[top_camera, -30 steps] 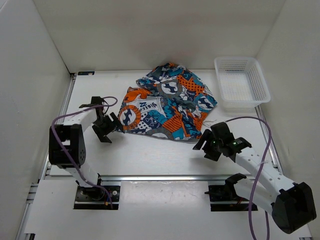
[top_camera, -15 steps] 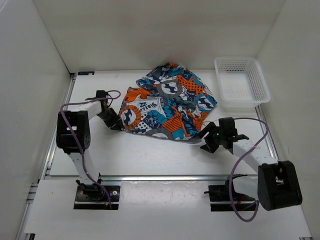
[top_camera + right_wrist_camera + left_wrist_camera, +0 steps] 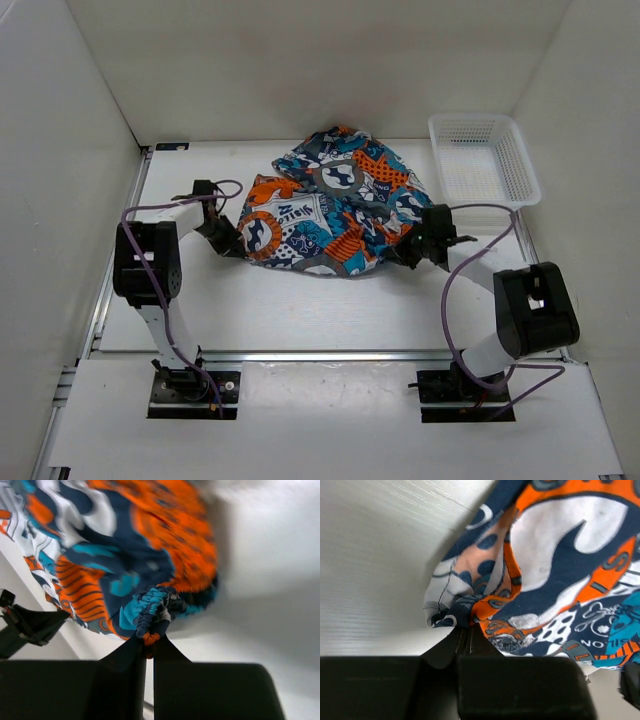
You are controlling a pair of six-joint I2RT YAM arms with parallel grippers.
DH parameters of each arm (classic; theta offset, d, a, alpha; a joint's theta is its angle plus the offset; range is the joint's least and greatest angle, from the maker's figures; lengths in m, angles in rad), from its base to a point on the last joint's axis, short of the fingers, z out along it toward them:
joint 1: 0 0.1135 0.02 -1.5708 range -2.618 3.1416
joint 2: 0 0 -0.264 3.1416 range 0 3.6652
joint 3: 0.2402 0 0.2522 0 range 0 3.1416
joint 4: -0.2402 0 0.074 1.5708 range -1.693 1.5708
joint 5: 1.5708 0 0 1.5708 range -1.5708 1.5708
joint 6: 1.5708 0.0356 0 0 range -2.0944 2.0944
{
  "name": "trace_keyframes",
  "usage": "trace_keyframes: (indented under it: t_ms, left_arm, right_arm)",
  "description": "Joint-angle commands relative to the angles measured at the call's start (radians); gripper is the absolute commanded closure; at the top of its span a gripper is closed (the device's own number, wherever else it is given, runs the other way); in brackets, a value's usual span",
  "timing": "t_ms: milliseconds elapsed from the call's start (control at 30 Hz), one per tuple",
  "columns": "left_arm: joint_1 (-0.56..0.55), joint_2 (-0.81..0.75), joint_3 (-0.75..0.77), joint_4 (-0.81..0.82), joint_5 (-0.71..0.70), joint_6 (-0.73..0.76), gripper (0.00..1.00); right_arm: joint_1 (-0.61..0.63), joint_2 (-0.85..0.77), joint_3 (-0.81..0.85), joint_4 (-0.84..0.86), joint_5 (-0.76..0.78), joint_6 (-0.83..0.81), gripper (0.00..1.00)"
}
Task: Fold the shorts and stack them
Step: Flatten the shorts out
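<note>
The shorts (image 3: 335, 205), printed in orange, blue, navy and white, lie crumpled on the white table at mid-back. At their left edge my left gripper (image 3: 232, 243) is shut on a fold of the cloth. The left wrist view shows its jaws pressed together with the shorts (image 3: 545, 575) bunched at the tips of that gripper (image 3: 464, 630). On the right edge my right gripper (image 3: 413, 245) is shut on the gathered waistband. In the right wrist view the shorts (image 3: 125, 560) hang from the closed tips of the right gripper (image 3: 149, 641).
A white mesh basket (image 3: 483, 165) stands at the back right, close to the shorts' right side. White walls close in the table on the left, back and right. A metal rail (image 3: 320, 355) runs along the near edge.
Both grippers closed on the shorts' edges. The left arm reached right to the left edge first. The right arm swung up and left to the right edge, lifting the cloth slightly.
</note>
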Motion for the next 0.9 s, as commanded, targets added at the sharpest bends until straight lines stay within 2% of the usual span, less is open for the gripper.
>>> trace_keyframes:
  t_ms: [0, 67, 133, 167, 200, 233, 267, 300, 367, 433, 500, 567, 600, 633, 667, 700, 733, 767, 800, 833, 867]
  left_arm:
    - [0.014, -0.094, 0.036, 0.019, 0.012, -0.008, 0.9]
    - [0.03, -0.104, 0.143, 0.004, 0.082, -0.017, 0.9]
    - [0.045, -0.104, 0.284, -0.076, 0.093, -0.017, 0.9]
    - [0.045, -0.104, 0.453, -0.163, 0.075, -0.017, 0.9]
    - [0.045, -0.104, 0.535, -0.203, 0.075, -0.017, 0.9]
    - [0.045, -0.104, 0.61, -0.234, 0.062, -0.017, 0.9]
    - [0.045, -0.116, 0.734, -0.26, 0.044, -0.017, 0.9]
    - [0.045, -0.128, 0.776, -0.294, 0.044, -0.027, 0.9]
    - [0.045, -0.188, 0.8, -0.294, 0.044, -0.027, 0.9]
    - [0.045, -0.238, 0.748, -0.294, 0.023, -0.027, 0.9]
    - [0.045, -0.332, 0.59, -0.294, -0.003, -0.016, 0.9]
    - [0.034, -0.442, 0.443, -0.261, -0.03, -0.016, 0.9]
    - [0.034, -0.479, 0.283, -0.25, -0.048, -0.007, 0.9]
    - [0.034, -0.516, 0.202, -0.25, -0.059, -0.007, 0.9]
    - [0.025, -0.582, 0.126, -0.236, -0.07, -0.007, 0.9]
    - [0.025, -0.611, -0.021, -0.225, -0.07, -0.007, 0.83]
    - [0.025, -0.637, -0.088, -0.211, -0.07, -0.019, 0.76]
    - [0.025, -0.666, -0.141, -0.198, -0.056, -0.019, 0.59]
    - [0.025, -0.667, -0.203, -0.187, -0.044, -0.019, 0.48]
    - [0.025, -0.667, -0.215, -0.187, -0.044, -0.008, 0.44]
    - [0.025, -0.667, -0.216, -0.187, -0.044, -0.008, 0.34]
  right_arm:
    - [0.009, 0.032, 0.176, -0.07, 0.063, -0.055, 1.0]
    - [-0.028, 0.042, 0.285, -0.127, 0.086, -0.092, 1.0]
    - [-0.055, 0.074, 0.529, -0.242, 0.086, -0.158, 1.0]
    - [-0.068, 0.088, 0.621, -0.279, 0.086, -0.181, 1.0]
    - [-0.078, 0.1, 0.713, -0.314, 0.075, -0.203, 1.0]
    - [-0.079, 0.12, 0.881, -0.374, 0.075, -0.252, 1.0]
    - [-0.079, 0.12, 0.949, -0.397, 0.075, -0.27, 1.0]
    - [-0.066, 0.129, 1.036, -0.414, 0.075, -0.286, 1.0]
    - [-0.054, 0.111, 1.057, -0.45, 0.075, -0.322, 1.0]
    - [-0.022, 0.053, 0.975, -0.46, 0.075, -0.35, 1.0]
    - [-0.013, -0.039, 0.86, -0.461, 0.115, -0.367, 1.0]
    - [0.029, -0.114, 0.648, -0.461, 0.162, -0.387, 1.0]
    - [0.041, -0.195, 0.573, -0.461, 0.181, -0.387, 1.0]
    - [0.062, -0.237, 0.501, -0.461, 0.196, -0.396, 1.0]
    - [0.063, -0.313, 0.359, -0.461, 0.21, -0.378, 0.95]
    - [0.073, -0.348, 0.292, -0.461, 0.21, -0.367, 0.72]
    - [0.073, -0.378, 0.233, -0.461, 0.21, -0.356, 0.57]
    - [0.073, -0.423, 0.138, -0.471, 0.221, -0.327, 0.46]
    - [0.073, -0.44, 0.103, -0.471, 0.221, -0.315, 0.31]
    - [0.073, -0.454, 0.083, -0.483, 0.221, -0.306, 0.27]
    - [0.073, -0.476, 0.073, -0.503, 0.23, -0.283, 0.25]
